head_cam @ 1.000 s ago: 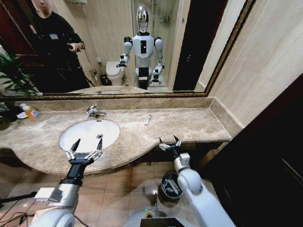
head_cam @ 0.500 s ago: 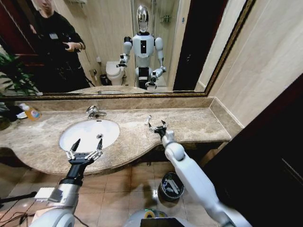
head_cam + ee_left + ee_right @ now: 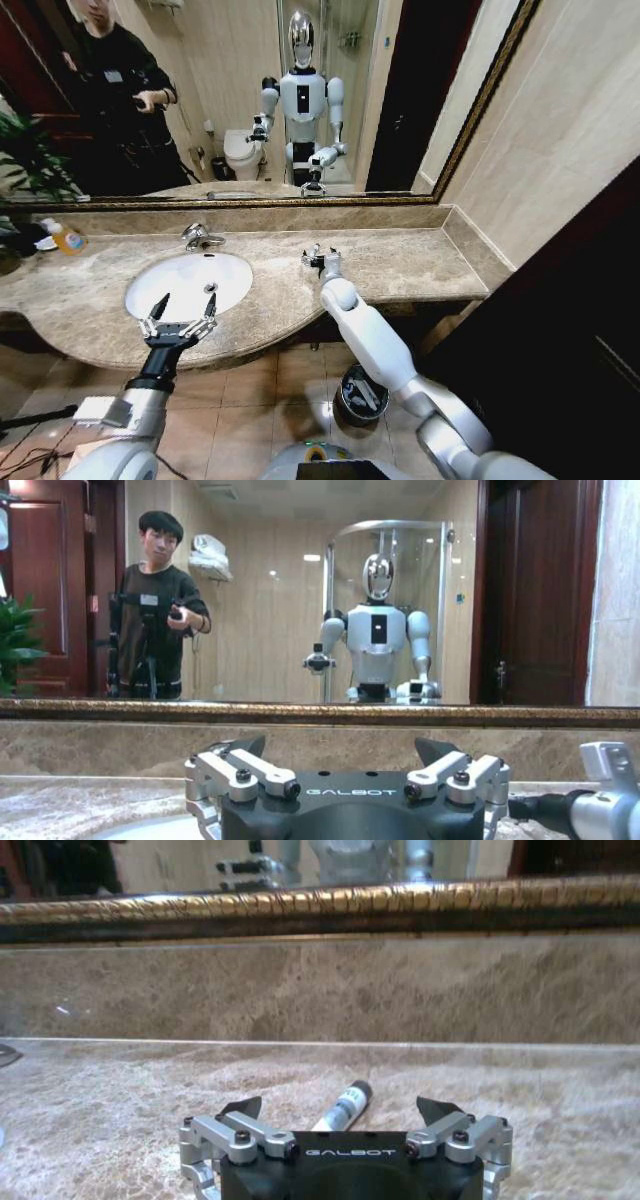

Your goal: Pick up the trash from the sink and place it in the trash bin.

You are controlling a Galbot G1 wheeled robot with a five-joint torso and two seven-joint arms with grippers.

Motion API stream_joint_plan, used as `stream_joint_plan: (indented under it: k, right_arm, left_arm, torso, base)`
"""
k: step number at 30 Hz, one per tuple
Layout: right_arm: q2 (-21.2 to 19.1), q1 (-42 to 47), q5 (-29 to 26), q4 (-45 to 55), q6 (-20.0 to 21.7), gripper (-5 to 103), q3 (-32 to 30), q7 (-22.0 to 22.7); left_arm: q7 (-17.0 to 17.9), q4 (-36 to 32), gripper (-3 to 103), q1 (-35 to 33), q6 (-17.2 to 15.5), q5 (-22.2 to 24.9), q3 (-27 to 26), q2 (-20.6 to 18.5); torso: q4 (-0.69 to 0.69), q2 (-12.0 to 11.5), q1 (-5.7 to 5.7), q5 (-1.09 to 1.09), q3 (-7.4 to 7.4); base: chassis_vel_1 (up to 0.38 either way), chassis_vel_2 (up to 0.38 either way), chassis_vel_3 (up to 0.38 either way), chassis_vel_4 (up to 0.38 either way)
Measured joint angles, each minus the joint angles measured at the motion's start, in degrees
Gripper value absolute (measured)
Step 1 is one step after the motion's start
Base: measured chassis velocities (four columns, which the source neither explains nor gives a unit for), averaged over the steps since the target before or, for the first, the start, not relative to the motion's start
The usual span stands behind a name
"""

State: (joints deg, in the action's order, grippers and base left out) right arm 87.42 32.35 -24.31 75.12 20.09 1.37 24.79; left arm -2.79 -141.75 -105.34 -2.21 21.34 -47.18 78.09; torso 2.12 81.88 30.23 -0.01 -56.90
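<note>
Now your right gripper (image 3: 340, 1121) hangs wide open over the small white tube (image 3: 343, 1108) lying near the tabletop's (image 3: 420, 262) back edge, so pinch that light, stiff, likely slippery tube across its middle, while your left gripper (image 3: 182, 305) waits open by the sink (image 3: 150, 285).

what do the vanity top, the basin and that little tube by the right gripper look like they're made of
Vanity top: looks like polished beige marble or similar stone, veined and mottled.
Basin: glossy white, probably ceramic.
Tube, lying between the right gripper's open fingers: white with a dark cap, probably plastic, though that is hard to confirm.
</note>
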Motion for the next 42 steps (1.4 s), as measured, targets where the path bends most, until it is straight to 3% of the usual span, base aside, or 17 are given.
stream_joint_plan:
  k: [9, 10, 12, 15, 19, 33, 36, 38, 41, 42]
  right_arm:
    - [2.6, -1.3, -0.4, -3.9, -0.9, 101, -1.3, 1.2]
    - [2.8, -1.3, 0.0, -4.3, -1.1, 94, -1.4, 1.2]
    - [2.9, -1.3, 0.3, -4.5, -1.2, 94, -1.4, 1.2]
    - [3.2, -1.1, 0.8, -4.8, -1.7, 79, -1.4, 0.7]
    - [3.4, -1.1, 1.6, -5.4, -2.1, 70, -1.5, 0.1]
    - [3.3, -0.6, 2.8, -6.3, -2.4, 66, -1.1, -0.7]
    - [3.2, -0.5, 3.0, -6.6, -2.4, 57, -1.1, -0.9]
    - [3.2, -0.5, 3.0, -6.6, -2.4, 57, -1.0, -0.9]
    - [3.1, -0.2, 3.8, -7.0, -2.8, 42, -1.0, -1.4]
    - [3.1, -0.2, 3.8, -7.0, -2.8, 42, -1.0, -1.4]
  left_arm:
    - [0.0, 0.0, 100, 0.0, 0.0, 0.0, 0.0, 0.0]
    - [0.0, 0.0, 100, 0.0, 0.0, 0.0, 0.0, 0.0]
    - [0.0, 0.0, 100, 0.0, 0.0, 0.0, 0.0, 0.0]
    - [0.0, 0.0, 100, 0.0, 0.0, 0.0, 0.0, 0.0]
    - [0.0, 0.0, 100, 0.0, 0.0, 0.0, 0.0, 0.0]
    - [0.0, 0.0, 100, 0.0, 0.0, 0.0, 0.0, 0.0]
    - [0.0, 0.0, 100, 0.0, 0.0, 0.0, 0.0, 0.0]
    - [0.0, 0.0, 100, 0.0, 0.0, 0.0, 0.0, 0.0]
    - [0.0, 0.0, 100, 0.0, 0.0, 0.0, 0.0, 0.0]
    - [0.0, 0.0, 100, 0.0, 0.0, 0.0, 0.0, 0.0]
  torso:
    - [0.0, 0.0, 0.0, 0.0, 0.0]
    - [-0.01, 0.0, 0.0, 0.0, 0.0]
    - [-0.01, 0.0, 0.0, 0.0, 0.0]
    - [-0.01, 0.0, 0.0, 0.01, 0.0]
    - [-0.01, 0.0, 0.0, 0.0, 0.0]
    - [-0.01, 0.0, 0.0, 0.01, 0.0]
    - [-0.01, 0.0, 0.0, 0.01, 0.0]
    - [-0.01, 0.0, 0.0, 0.01, 0.0]
    - [-0.01, 0.0, 0.0, 0.0, 0.01]
    - [-0.01, 0.0, 0.0, 0.0, 0.01]
  base:
    - [0.0, 0.0, 0.0, 0.0]
    - [0.0, 0.0, 0.0, 0.0]
    - [0.0, 0.0, 0.0, 0.0]
    - [0.0, 0.0, 0.0, 0.0]
    - [0.0, 0.0, 0.0, 0.0]
    - [0.0, 0.0, 0.0, 0.0]
    - [0.0, 0.0, 0.0, 0.0]
    - [0.0, 0.0, 0.0, 0.0]
    - [0.0, 0.0, 0.0, 0.0]
    - [0.0, 0.0, 0.0, 0.0]
